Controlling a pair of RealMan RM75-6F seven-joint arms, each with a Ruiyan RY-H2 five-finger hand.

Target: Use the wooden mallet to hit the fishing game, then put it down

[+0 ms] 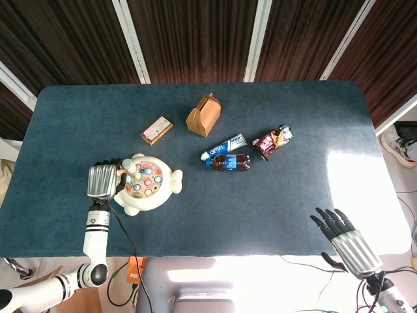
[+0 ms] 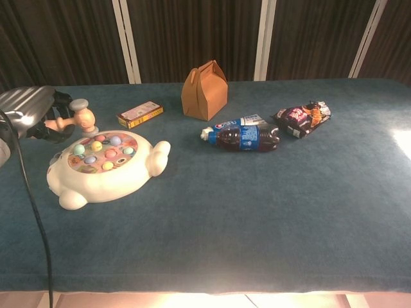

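Observation:
The white fishing game (image 1: 144, 188) (image 2: 106, 165), with its ring of coloured round knobs, lies at the table's front left. My left hand (image 1: 102, 180) (image 2: 27, 114) grips the handle of the wooden mallet (image 2: 78, 117) (image 1: 126, 171). The mallet's head hangs just over the game's far left edge, very near the knobs; whether it touches them cannot be told. Fingers apart and holding nothing, my right hand (image 1: 344, 238) hovers at the table's front right edge; only the head view shows it.
Behind the game lie a small flat box (image 1: 156, 130) (image 2: 139, 113) and a brown paper carry box (image 1: 204, 115) (image 2: 205, 90). Further right are a cola bottle (image 2: 244, 136), a toothpaste tube (image 1: 225, 145) and a snack bag (image 1: 273, 141) (image 2: 302, 118). A black cable trails off my left arm.

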